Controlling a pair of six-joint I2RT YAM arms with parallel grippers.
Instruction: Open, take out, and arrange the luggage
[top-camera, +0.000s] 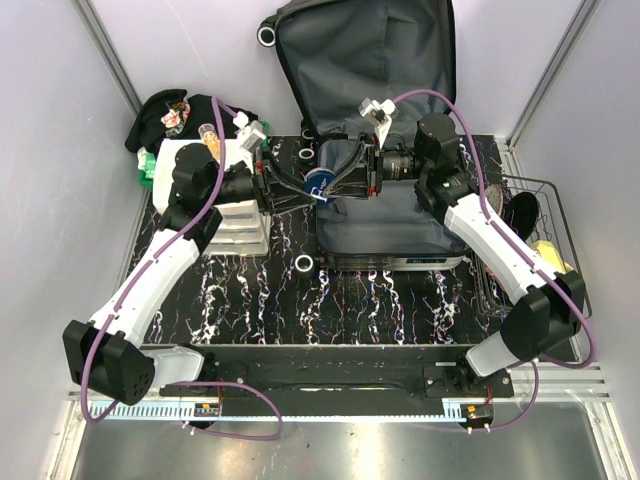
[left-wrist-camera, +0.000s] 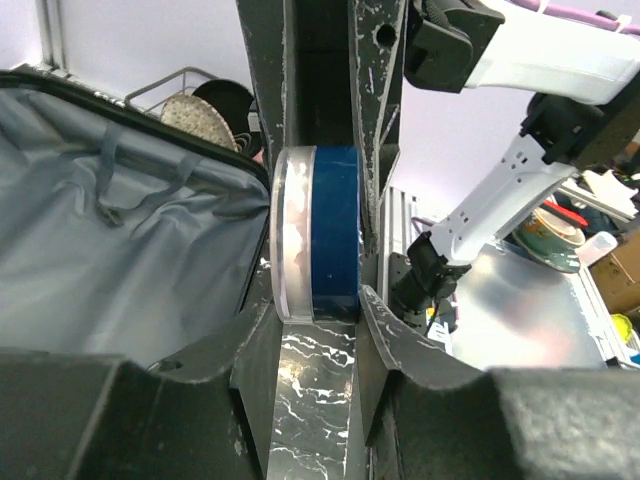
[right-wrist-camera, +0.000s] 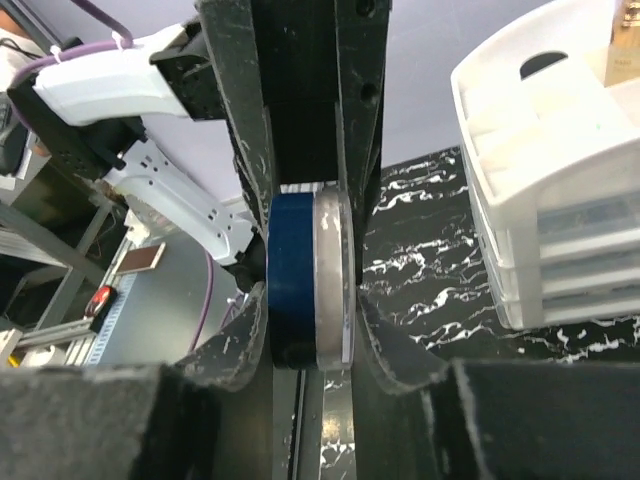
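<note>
Over open luggage (top-camera: 370, 60), 9 o'clock side: left gripper (left-wrist-camera: 316, 230) and right gripper (right-wrist-camera: 308, 270) both clamp blue tin (top-camera: 318, 185). Risk: mistimed release, tin drops.

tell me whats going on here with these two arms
Both arms meet at the left edge of the open luggage, which lies on the marbled table with its lid propped up. The left gripper and the right gripper are each closed on the same blue jar, held in the air between them, so it looks like a handover. A white drawer unit stands to the left.
</note>
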